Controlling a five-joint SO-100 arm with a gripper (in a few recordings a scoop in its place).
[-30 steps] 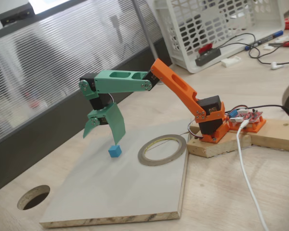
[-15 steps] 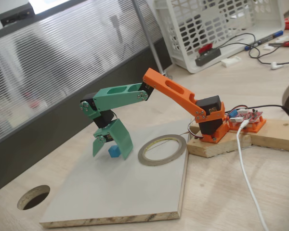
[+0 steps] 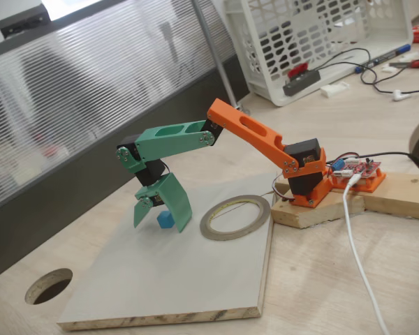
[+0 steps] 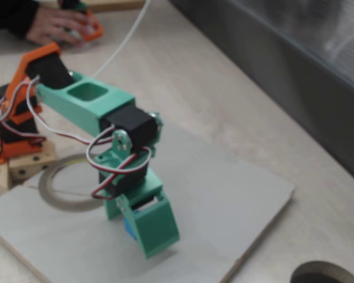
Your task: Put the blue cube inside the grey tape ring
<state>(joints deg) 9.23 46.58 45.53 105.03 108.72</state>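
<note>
Green hand (image 3: 163, 222) lowered astride the blue cube (image 3: 165, 220), fingers apart on either side.

The cube sits on the pale board (image 3: 160, 279), just beside the grey tape ring (image 3: 235, 217). It looks light, rigid and smooth-faced, so opposite flat faces seem the best hold. The board lies flat on a wooden worktop (image 3: 321, 279), with open space around.

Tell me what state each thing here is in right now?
Cube: on the board, between the fingers, not lifted.
Ring: flat on the board, nothing inside.
Gripper: lowered around the cube; it has not closed on it.
Board: flat on the table.
</note>
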